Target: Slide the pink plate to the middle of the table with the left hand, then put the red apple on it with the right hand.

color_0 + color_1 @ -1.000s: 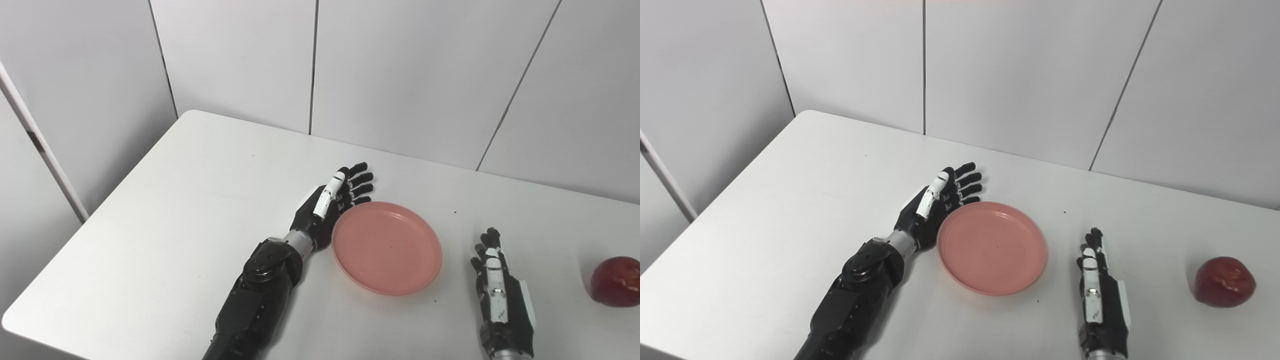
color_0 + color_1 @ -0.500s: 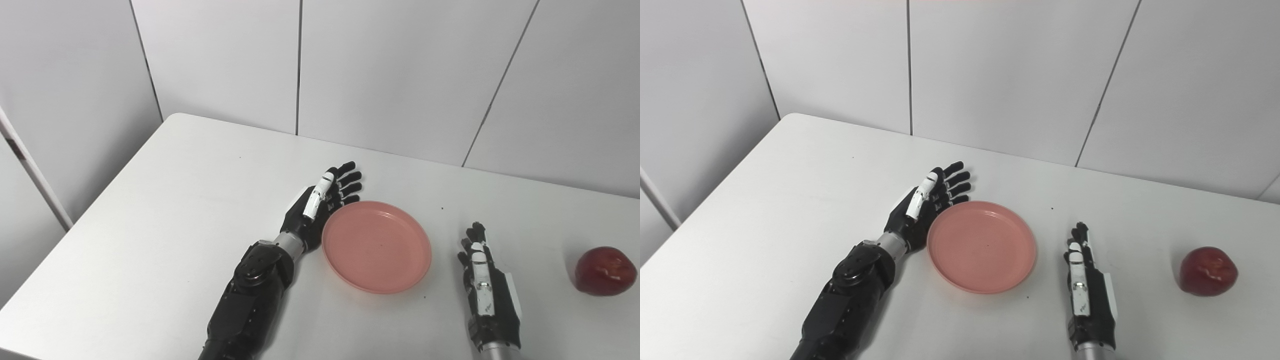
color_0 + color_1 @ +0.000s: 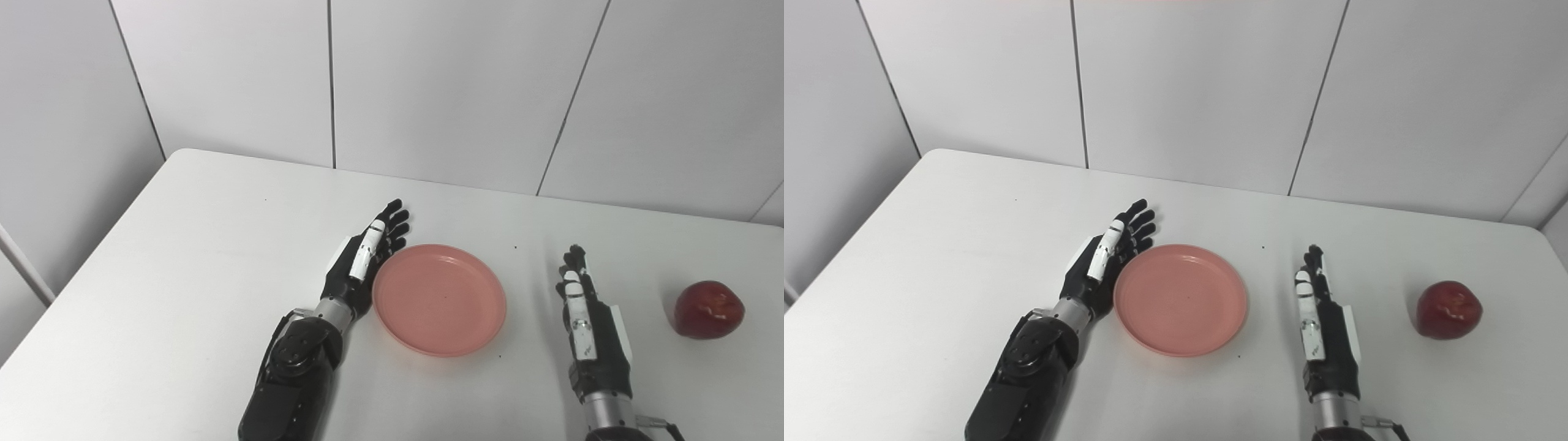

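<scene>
Resting my open, empty left hand [image 3: 361, 269] against the pink plate [image 3: 439, 299], I next send my open right hand [image 3: 591, 334] to the red apple [image 3: 708, 309].

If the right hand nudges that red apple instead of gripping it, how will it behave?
The red apple is round and sits free on the bare white table, so a nudge would probably roll it. Its glossy skin looks slippery. The right hand, open beside it, likely needs to close around it.
</scene>
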Tool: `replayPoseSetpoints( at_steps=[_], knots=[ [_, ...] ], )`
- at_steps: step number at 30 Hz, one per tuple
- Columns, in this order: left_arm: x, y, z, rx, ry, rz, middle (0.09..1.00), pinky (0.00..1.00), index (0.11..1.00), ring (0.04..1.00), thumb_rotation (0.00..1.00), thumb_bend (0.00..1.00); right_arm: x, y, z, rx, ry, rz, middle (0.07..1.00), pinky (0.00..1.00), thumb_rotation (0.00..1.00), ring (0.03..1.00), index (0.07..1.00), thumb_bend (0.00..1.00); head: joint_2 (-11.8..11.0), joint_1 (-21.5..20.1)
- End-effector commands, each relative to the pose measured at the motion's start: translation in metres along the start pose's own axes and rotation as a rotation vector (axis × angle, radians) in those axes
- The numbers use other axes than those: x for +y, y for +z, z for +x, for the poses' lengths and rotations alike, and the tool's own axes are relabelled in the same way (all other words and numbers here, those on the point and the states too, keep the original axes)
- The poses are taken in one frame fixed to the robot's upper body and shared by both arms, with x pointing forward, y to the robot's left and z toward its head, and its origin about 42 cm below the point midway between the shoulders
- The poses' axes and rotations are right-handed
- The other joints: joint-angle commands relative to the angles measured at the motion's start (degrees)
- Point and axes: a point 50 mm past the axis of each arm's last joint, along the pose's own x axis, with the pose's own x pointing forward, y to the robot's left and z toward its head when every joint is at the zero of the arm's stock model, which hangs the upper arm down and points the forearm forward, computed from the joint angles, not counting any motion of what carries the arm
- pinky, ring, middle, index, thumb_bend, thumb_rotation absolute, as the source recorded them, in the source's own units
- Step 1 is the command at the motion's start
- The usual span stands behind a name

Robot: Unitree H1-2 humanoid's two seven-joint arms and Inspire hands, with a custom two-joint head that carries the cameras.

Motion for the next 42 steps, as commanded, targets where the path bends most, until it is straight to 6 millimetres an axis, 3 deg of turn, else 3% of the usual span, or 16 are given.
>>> replayPoseSetpoints(
  at_steps=[1,8,16,18,21,22,24,26,28,29,32,39,42],
  knots=[
    [0.008,-0.016,-0.011,0.052,0.042,0.016,0.960,0.97,0.943,0.962,1.00,0.35,-0.005,0.027,0.011,-0.096,-0.002,-0.023,0.997,1.00,1.00,0.995,1.000,0.26,-0.1,-0.2],
    [0.010,-0.015,-0.014,0.010,0.040,0.052,0.957,0.97,0.943,0.954,1.00,0.39,-0.019,0.050,0.017,-0.142,-0.001,-0.085,0.987,0.97,1.00,0.972,0.999,0.30,-0.2,-2.0],
    [0.017,-0.021,-0.021,0.013,0.056,0.057,0.947,0.95,0.933,0.948,1.00,0.39,-0.032,0.076,0.027,-0.176,-0.029,-0.230,0.963,0.97,0.98,0.950,0.968,0.52,-0.4,-6.3],
    [0.019,-0.021,-0.022,0.012,0.048,0.058,0.951,0.96,0.940,0.952,1.00,0.39,-0.036,0.084,0.029,-0.197,-0.041,-0.273,0.961,0.95,0.95,0.945,0.964,0.53,-0.5,-7.2],
    [0.022,-0.023,-0.024,0.013,0.040,0.056,0.948,0.97,0.943,0.950,1.00,0.39,-0.041,0.094,0.029,-0.226,-0.080,-0.324,0.936,0.87,0.82,0.913,0.935,0.55,-0.6,-7.6],
    [0.023,-0.023,-0.025,0.012,0.038,0.059,0.948,0.97,0.943,0.950,1.00,0.39,-0.044,0.098,0.028,-0.238,-0.107,-0.380,0.935,0.86,0.81,0.911,0.933,0.55,-0.8,-8.1],
    [0.025,-0.023,-0.026,0.012,0.037,0.061,0.939,0.96,0.932,0.942,1.00,0.39,-0.048,0.105,0.026,-0.257,-0.153,-0.467,0.909,0.72,0.81,0.879,0.915,0.58,-0.9,-8.9],
    [0.028,-0.023,-0.027,0.010,0.037,0.061,0.936,0.95,0.929,0.940,1.00,0.39,-0.052,0.111,0.024,-0.275,-0.192,-0.527,0.906,0.69,0.80,0.872,0.913,0.59,-1.0,-10.0],
    [0.031,-0.024,-0.028,0.006,0.035,0.062,0.935,0.95,0.927,0.937,1.00,0.39,-0.055,0.116,0.023,-0.285,-0.231,-0.584,0.905,0.66,0.73,0.859,0.914,0.63,-1.1,-11.0],
    [0.033,-0.024,-0.029,0.006,0.034,0.062,0.935,0.95,0.924,0.937,1.00,0.39,-0.056,0.117,0.022,-0.287,-0.248,-0.609,0.899,0.74,0.67,0.865,0.912,0.67,-1.1,-11.2],
    [0.036,-0.023,-0.029,0.009,0.032,0.061,0.938,0.95,0.921,0.941,1.00,0.38,-0.063,0.121,0.022,-0.288,-0.316,-0.709,0.880,0.78,0.52,0.855,0.912,0.78,-1.1,-12.7],
    [0.039,-0.022,-0.029,0.012,0.023,0.053,0.945,0.95,0.931,0.946,1.00,0.37,-0.085,0.122,0.021,-0.279,-0.397,-0.846,0.900,0.74,0.39,0.856,0.938,0.91,-0.9,-14.2],
    [0.039,-0.021,-0.030,0.015,0.031,0.049,0.941,0.95,0.926,0.944,1.00,0.36,-0.098,0.117,0.020,-0.289,-0.417,-0.921,0.893,0.72,0.40,0.840,0.948,0.96,-0.9,-15.3]
  ],
)
